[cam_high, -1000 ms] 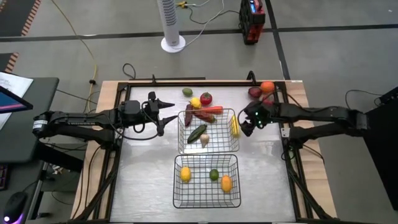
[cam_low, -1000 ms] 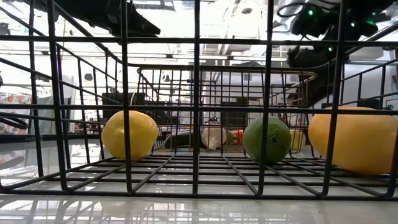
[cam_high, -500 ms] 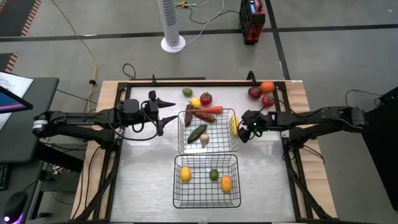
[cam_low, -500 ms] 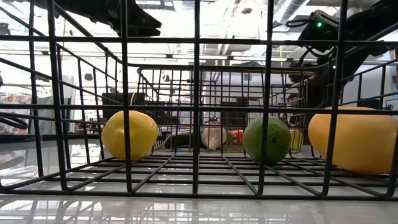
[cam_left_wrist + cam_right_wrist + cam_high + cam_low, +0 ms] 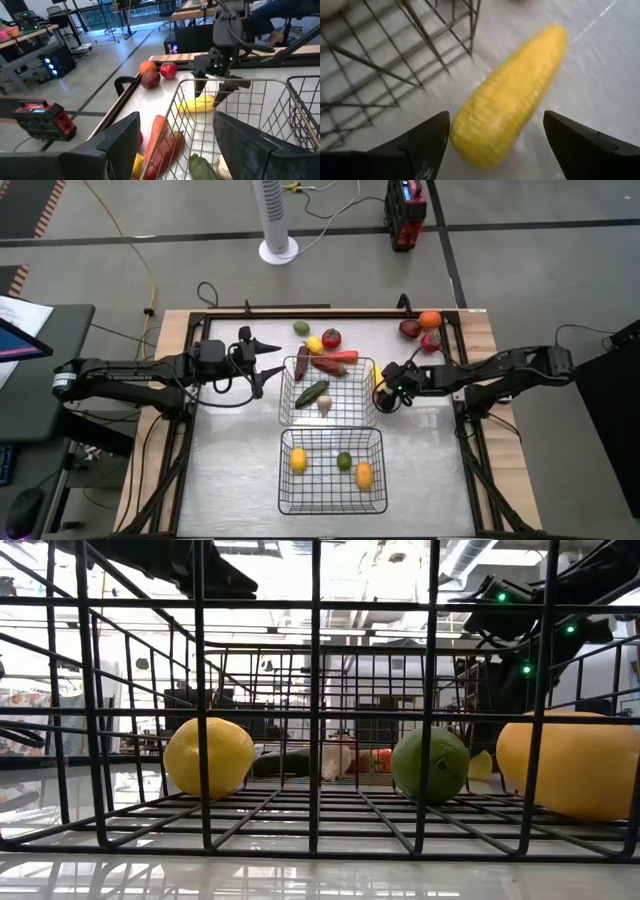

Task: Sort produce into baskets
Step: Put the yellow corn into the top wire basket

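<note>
A yellow corn cob (image 5: 510, 95) lies on the table just right of the far wire basket (image 5: 283, 392). It also shows in the high view (image 5: 378, 385). My right gripper (image 5: 386, 393) is open and low over the corn, one finger on each side. My left gripper (image 5: 268, 366) is open and empty, hovering at the far basket's left side. The far basket holds a cucumber (image 5: 313, 392), garlic (image 5: 323, 405) and red peppers (image 5: 334, 362). The near basket (image 5: 282, 472) holds a lemon (image 5: 298, 460), a lime (image 5: 344, 461) and an orange-yellow fruit (image 5: 364, 474). My right gripper's open fingers (image 5: 427, 142) stand on either side of the corn's near end (image 5: 470, 145), across the cob, slanting down from the table's right. The corn lies flat on the table. I cannot tell whether a finger touches it.
A lime (image 5: 301, 328), a lemon (image 5: 314, 345) and a tomato (image 5: 331, 337) lie behind the far basket. Two red apples (image 5: 409, 329) and an orange (image 5: 430, 320) lie at the far right corner. A raised frame (image 5: 300, 311) borders the table.
My right gripper has gone toward the table's left and down, onto the corn beside the far basket. The far basket and its contents have slid a little toward the table's left. The corn has stayed where it was.
</note>
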Motion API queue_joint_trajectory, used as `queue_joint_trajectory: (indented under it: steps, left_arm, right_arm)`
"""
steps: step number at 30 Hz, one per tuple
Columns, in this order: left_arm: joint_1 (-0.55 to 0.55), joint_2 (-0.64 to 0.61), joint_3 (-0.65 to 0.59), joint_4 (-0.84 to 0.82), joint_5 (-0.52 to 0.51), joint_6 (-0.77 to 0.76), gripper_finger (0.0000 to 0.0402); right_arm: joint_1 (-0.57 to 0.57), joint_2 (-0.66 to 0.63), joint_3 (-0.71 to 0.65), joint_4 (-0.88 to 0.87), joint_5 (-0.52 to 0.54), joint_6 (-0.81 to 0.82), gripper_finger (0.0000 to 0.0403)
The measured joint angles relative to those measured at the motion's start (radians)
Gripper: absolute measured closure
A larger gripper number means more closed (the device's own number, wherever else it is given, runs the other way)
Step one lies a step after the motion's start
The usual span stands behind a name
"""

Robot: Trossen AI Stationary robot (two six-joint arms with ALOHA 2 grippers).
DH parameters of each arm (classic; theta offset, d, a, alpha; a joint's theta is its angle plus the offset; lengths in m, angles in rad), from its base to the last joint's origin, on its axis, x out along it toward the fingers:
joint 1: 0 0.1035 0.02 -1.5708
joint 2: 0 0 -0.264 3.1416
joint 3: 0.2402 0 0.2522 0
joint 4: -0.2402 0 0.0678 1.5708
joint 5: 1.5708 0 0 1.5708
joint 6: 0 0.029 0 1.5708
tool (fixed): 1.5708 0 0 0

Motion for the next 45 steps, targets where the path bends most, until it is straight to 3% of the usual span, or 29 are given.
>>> queue_joint_trajectory:
  steps: [25,29,39,45]
  left_arm:
    - [0.003,0.0,0.0,-0.003,-0.015,0.011,0.0162]
    - [0.003,0.0,0.0,-0.005,-0.015,0.011,0.0162]
    - [0.003,0.0,0.0,-0.01,-0.015,0.01,0.0162]
    - [0.003,0.0,0.0,-0.024,-0.015,0.007,0.0162]
  right_arm:
    - [-0.016,0.01,0.0,-0.022,-0.049,-0.027,0.0194]
    - [-0.016,0.002,0.023,-0.095,-0.046,-0.01,0.0198]
    - [-0.016,-0.127,0.214,-0.389,0.169,0.032,0.0193]
    - [0.011,-0.185,0.334,-0.462,0.244,-0.073,0.0189]
